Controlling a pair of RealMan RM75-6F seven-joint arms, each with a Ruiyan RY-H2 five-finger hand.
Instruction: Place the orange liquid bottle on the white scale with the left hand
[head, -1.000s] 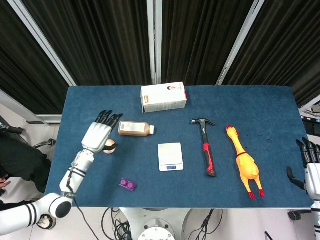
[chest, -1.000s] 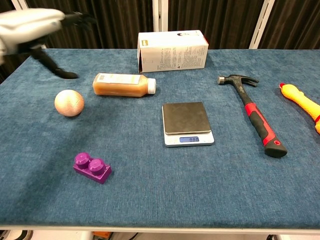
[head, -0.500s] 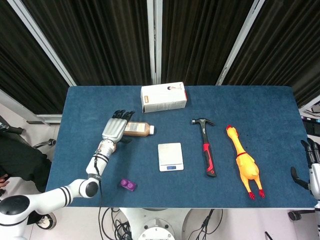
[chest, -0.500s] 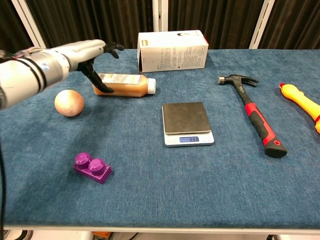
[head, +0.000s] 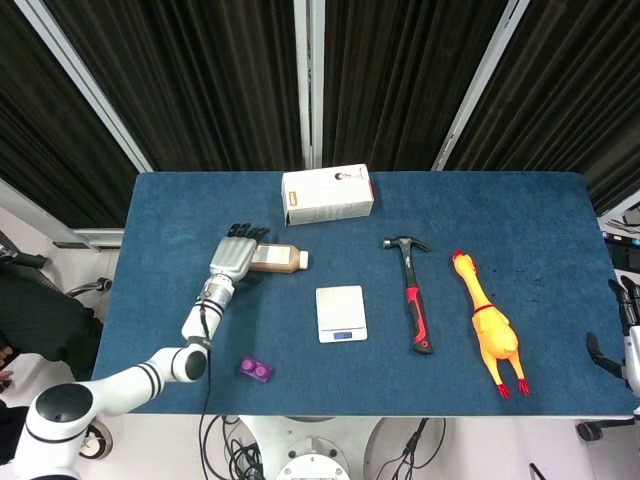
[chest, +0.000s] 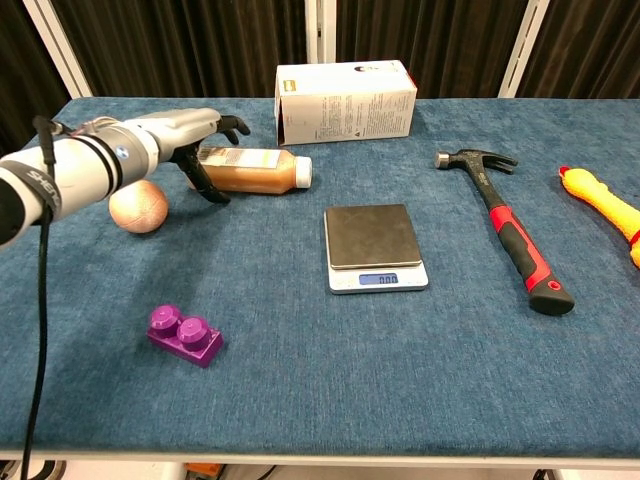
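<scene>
The orange liquid bottle (head: 279, 259) (chest: 258, 170) lies on its side on the blue table, white cap pointing right. My left hand (head: 232, 259) (chest: 185, 138) is at its base end with the fingers spread: the thumb (chest: 206, 184) reaches down in front of the bottle and the other fingers (chest: 236, 125) reach over its far side. The bottle rests on the cloth. The white scale (head: 341, 313) (chest: 373, 246) sits right of the bottle and nearer, with nothing on its dark plate. My right hand (head: 628, 335) shows only at the right edge of the head view, fingers spread, holding nothing.
A pinkish ball (chest: 137, 207) lies just left of the bottle, partly behind my left forearm. A white carton (chest: 345, 101) stands behind the bottle. A purple brick (chest: 184, 335) lies near the front edge. A hammer (chest: 511, 229) and a yellow rubber chicken (head: 487, 325) lie right of the scale.
My left hand has swung right from beside the ball and come down over the bottle's base end. The bottle has not moved. My right hand has slid further out of frame.
</scene>
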